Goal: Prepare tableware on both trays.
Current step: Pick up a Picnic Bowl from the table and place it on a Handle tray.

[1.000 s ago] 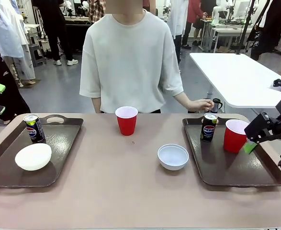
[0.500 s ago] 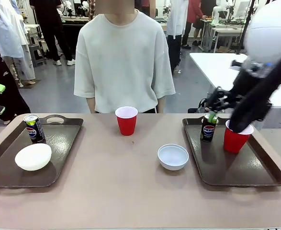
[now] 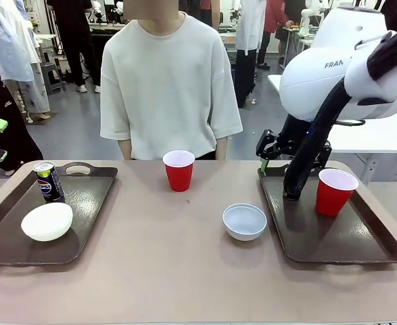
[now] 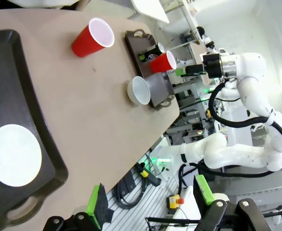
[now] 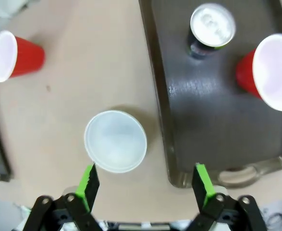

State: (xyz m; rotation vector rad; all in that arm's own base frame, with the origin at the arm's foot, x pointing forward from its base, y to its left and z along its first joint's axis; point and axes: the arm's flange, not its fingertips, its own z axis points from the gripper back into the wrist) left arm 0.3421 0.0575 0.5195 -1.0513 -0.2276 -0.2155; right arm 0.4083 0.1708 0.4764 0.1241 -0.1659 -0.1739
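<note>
The left gripper [image 4: 150, 202] is hanging with jaws spread wide, gripping nothing, its fingers sitting past the table edge. The left tray [image 4: 16, 86] is lying ahead of them, glossy dark brown plastic with a raised rim, partly cut off by the frame. On it a round white bowl [image 3: 47, 221] is resting on the nearer side, and a slim black Pepsi can [image 3: 48, 181] is standing upright farther off. Further along, a red cup [image 3: 178, 170] with a white inside is standing on the bare tan table [image 3: 151, 271]. A second white bowl [image 5: 116, 141] is sitting off the trays, just ahead of one finger of the right gripper [image 5: 145, 183]. That gripper is hovering above the table, jaws wide, empty. The rim of the right tray [image 5: 203, 120] is running between its fingers. Farther ahead on that tray the second can [image 5: 212, 26] is standing, top up; in the front view the arm's black sleeve is hiding it. The second red cup [image 5: 270, 72] is standing beside that can, clipped by the frame edge. Half a second ago the arm was crossing that cup and the can was showing. The person [image 3: 171, 81] is standing across the table with arms down.
</note>
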